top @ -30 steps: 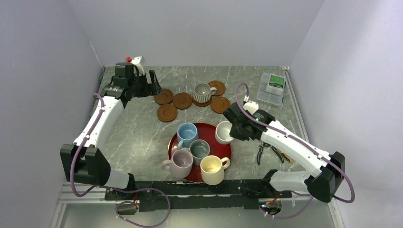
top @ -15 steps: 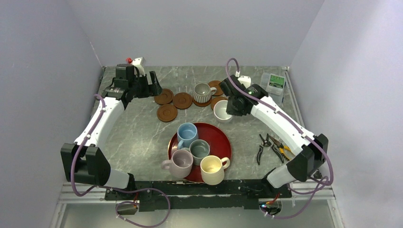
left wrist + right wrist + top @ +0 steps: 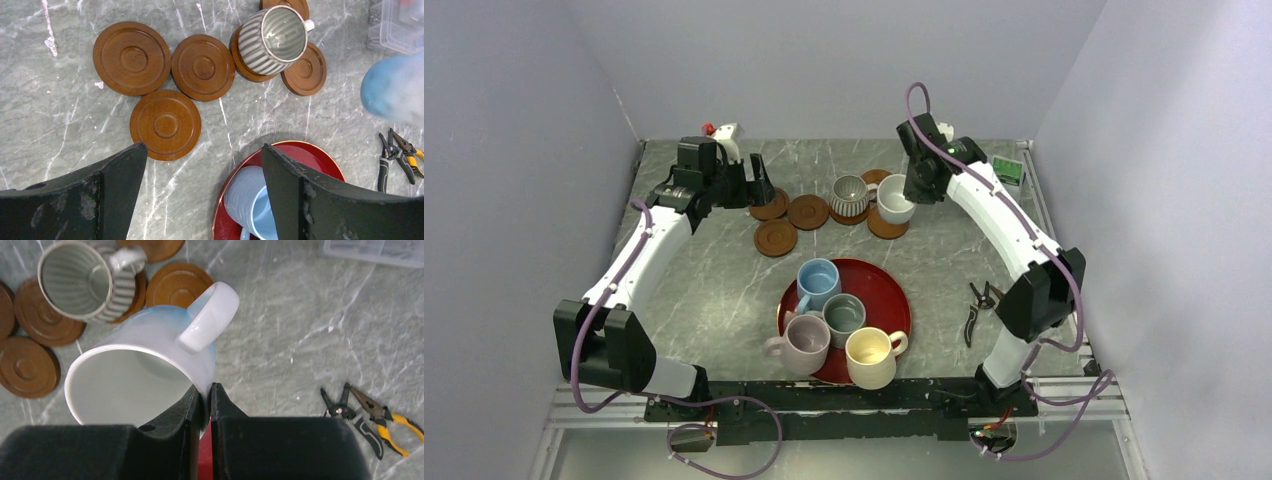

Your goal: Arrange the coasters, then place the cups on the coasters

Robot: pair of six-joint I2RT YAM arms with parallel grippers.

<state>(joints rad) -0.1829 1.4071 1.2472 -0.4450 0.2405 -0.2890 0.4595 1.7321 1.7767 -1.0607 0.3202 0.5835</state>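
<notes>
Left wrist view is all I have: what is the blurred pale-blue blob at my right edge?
Observer: That is the white mug, held by the right hand.
Operator: How is it gripped?
Observer: The hand pinches the mug's wall on the handle side, and the mug hangs tilted.
Operator: I see only one mug on the tray. How many are on it?
Observer: Four stand on the red tray: the light blue mug, grey-green mug, lilac mug and cream mug.
</notes>
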